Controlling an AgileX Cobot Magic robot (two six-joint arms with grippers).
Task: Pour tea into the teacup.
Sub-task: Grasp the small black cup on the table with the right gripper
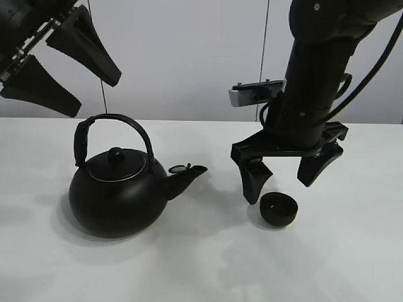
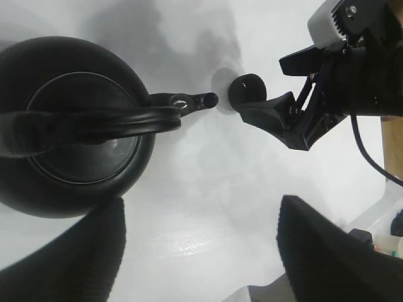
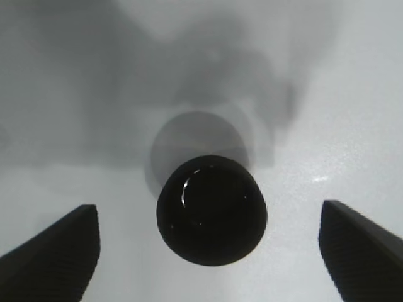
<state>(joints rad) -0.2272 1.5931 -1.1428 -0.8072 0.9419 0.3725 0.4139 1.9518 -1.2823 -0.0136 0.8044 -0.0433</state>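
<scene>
The small matte black teacup [image 1: 278, 209] stands upright on the white table, right of centre. It also shows in the right wrist view [image 3: 211, 218] and the left wrist view [image 2: 245, 93]. My right gripper [image 1: 284, 179] is open and hovers just above and behind the cup, with its fingers spread wider than the cup. The big black kettle [image 1: 114, 192] with arched handle stands on the left, its spout [image 1: 187, 176] pointing right toward the cup. It also shows in the left wrist view [image 2: 75, 132]. My left gripper [image 1: 63, 66] is open and empty, high above the kettle.
The white table [image 1: 201, 270] runs to a pale wall behind. In the left wrist view a table edge and some items [image 2: 387, 229] show beyond the right arm.
</scene>
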